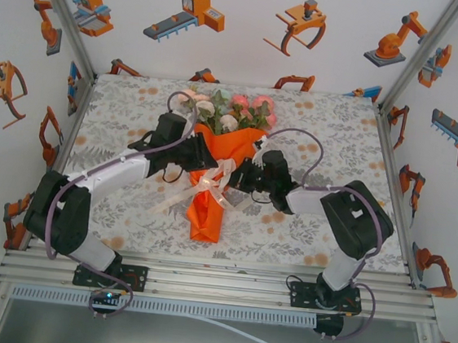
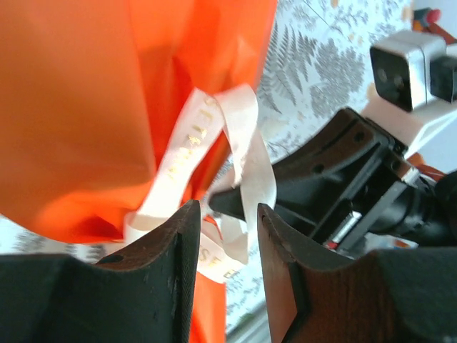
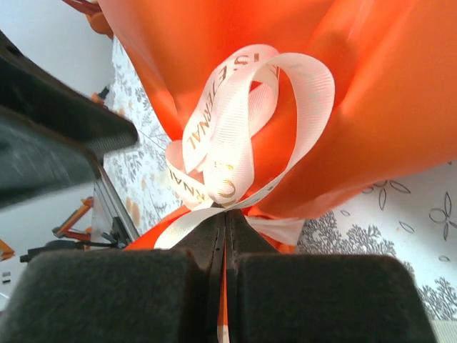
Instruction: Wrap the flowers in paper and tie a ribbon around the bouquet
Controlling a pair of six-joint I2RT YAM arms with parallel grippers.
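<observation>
- ribbon (image 3: 235, 136) is being tied round the bouquet (image 1: 210, 194), pinched by the right gripper (image 3: 225, 214).
- left gripper (image 2: 227, 214) is being held spread.
- a tight pull seems needed next.

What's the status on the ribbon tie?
Left gripper open, jaws apart near the long cream-white lettered ribbon. Right gripper shut on it. Loops sit against the bright-orange paper-cone bouquet. Nothing obstructing.

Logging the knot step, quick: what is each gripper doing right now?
left gripper: open, jaws apart at the ribbon, clamping nothing.
right gripper: shut, pinching the ribbon at its fingertips.
</observation>
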